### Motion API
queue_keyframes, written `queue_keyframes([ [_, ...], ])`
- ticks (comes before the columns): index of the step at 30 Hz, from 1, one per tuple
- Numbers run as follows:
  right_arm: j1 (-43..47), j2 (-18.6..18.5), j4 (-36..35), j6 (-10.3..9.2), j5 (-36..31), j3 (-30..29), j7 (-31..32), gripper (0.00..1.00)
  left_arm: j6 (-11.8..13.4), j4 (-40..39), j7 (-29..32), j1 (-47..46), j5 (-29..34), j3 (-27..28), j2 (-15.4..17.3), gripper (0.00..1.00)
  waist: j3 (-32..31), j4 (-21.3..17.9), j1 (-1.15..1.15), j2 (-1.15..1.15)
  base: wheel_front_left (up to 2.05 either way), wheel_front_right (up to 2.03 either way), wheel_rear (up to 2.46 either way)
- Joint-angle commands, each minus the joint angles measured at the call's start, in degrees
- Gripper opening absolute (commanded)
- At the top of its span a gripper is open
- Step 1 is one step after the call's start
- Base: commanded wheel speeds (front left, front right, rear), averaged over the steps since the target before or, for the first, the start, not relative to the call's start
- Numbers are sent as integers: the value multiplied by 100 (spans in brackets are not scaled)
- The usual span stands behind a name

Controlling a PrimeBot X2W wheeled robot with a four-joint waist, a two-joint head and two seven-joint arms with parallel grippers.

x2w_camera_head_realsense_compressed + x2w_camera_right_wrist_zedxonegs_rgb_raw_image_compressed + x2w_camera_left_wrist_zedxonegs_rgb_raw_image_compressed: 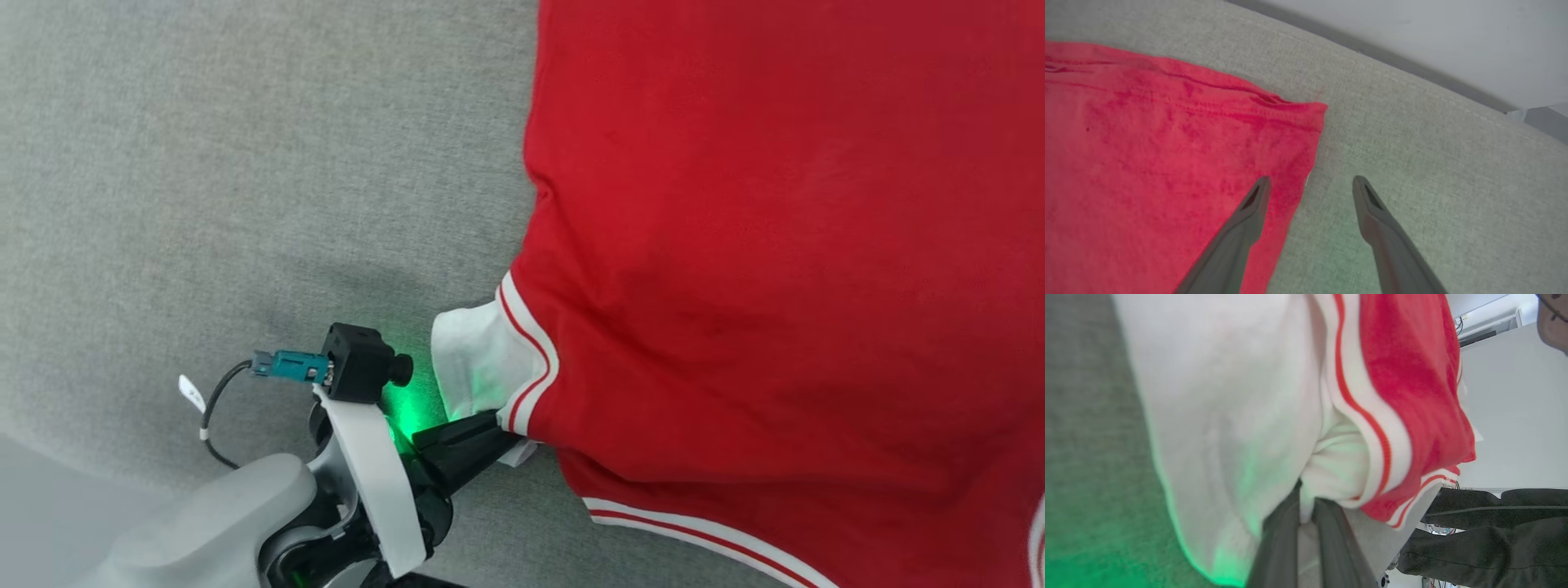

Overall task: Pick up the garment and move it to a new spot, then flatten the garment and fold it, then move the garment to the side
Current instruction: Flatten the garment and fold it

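Observation:
The garment (775,245), a red T-shirt with white sleeves and red-and-white stripe trim, lies over the right part of the grey surface. Its white sleeve (473,367) sticks out to the left. My left gripper (506,437) comes in from the lower left and is shut on the sleeve's seam; in the left wrist view the white fabric (1331,473) is pinched between the two dark fingers of the gripper (1306,510). My right gripper (1310,185) hangs open above a corner of the garment (1167,155), one finger over red cloth, the other over bare surface.
The grey fabric surface (204,163) stretches left of the garment. Its far edge (1412,77) meets a pale wall in the right wrist view. A person in dark clothing (1494,535) stands beside the surface in the left wrist view.

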Motion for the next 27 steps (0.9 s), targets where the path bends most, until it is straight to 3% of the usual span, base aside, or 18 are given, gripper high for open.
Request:
queue_keyframes([
  [1,-83,12,101,-2,-121,11,17,100,276,766,62,75,-63,-135,-327,0,117,114,0,-1,0,0,0],
  [14,88,137,501,-1,-255,292,313,100,249,1010,-38,-49,-103,-211,-574,0,341,206,0,-1,0,0,0],
  [15,91,132,461,-1,-226,325,300,90,249,1000,-40,-65,-107,-212,-582,0,352,204,0,-1,0,0,0],
  [16,91,116,433,-1,-197,340,274,53,248,982,-55,-80,-113,-215,-586,0,362,201,0,-1,0,0,0],
  [17,87,100,418,-1,-192,351,269,35,249,963,-62,-93,-120,-219,-588,0,373,197,0,-1,0,0,0],
  [18,83,84,412,-1,-175,362,267,0,251,943,-65,-106,-126,-222,-591,0,387,192,0,-1,0,0,0],
  [27,-3,5,381,-2,-84,431,158,0,255,864,-117,-206,-200,-278,-607,0,459,161,0,-1,0,0,0],
])
